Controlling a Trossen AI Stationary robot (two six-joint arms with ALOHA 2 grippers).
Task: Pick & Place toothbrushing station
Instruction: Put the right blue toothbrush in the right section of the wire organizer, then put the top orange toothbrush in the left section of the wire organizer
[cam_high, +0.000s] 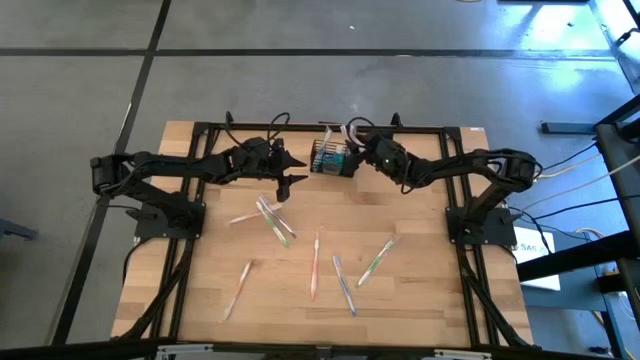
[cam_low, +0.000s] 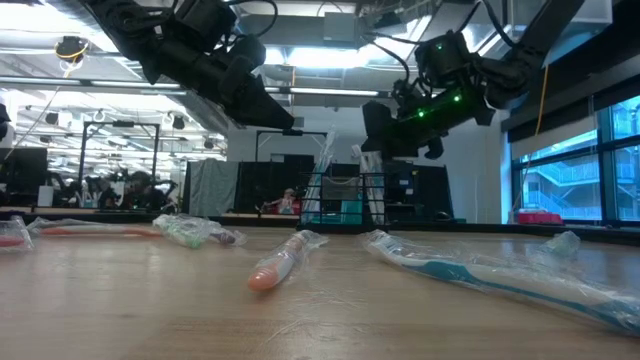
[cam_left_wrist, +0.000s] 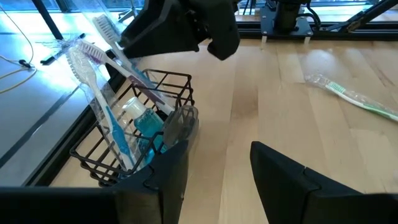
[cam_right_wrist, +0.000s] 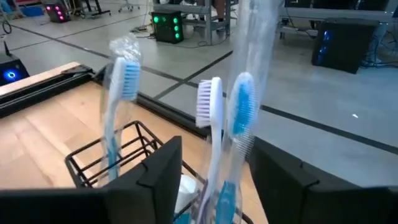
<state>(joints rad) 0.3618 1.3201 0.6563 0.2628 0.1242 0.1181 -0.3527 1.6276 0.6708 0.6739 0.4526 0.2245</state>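
Black wire caddy (cam_high: 331, 157) stands at the bench's (cam_high: 420, 280) far edge, between left fingers (cam_high: 287, 172), apart, and right fingers (cam_high: 357, 150), apart above it.

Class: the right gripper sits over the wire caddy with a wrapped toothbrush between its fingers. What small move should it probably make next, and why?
Probably draw the right gripper back, away from the caddy. Its jaws stand apart around a wrapped toothbrush standing upright in the caddy with the others, so it looks released. The left gripper waits open nearby.

Wrapped toothbrushes (cam_low: 285, 262) on the table (cam_low: 150, 310), black wire caddy (cam_low: 342, 200) behind, arms above.
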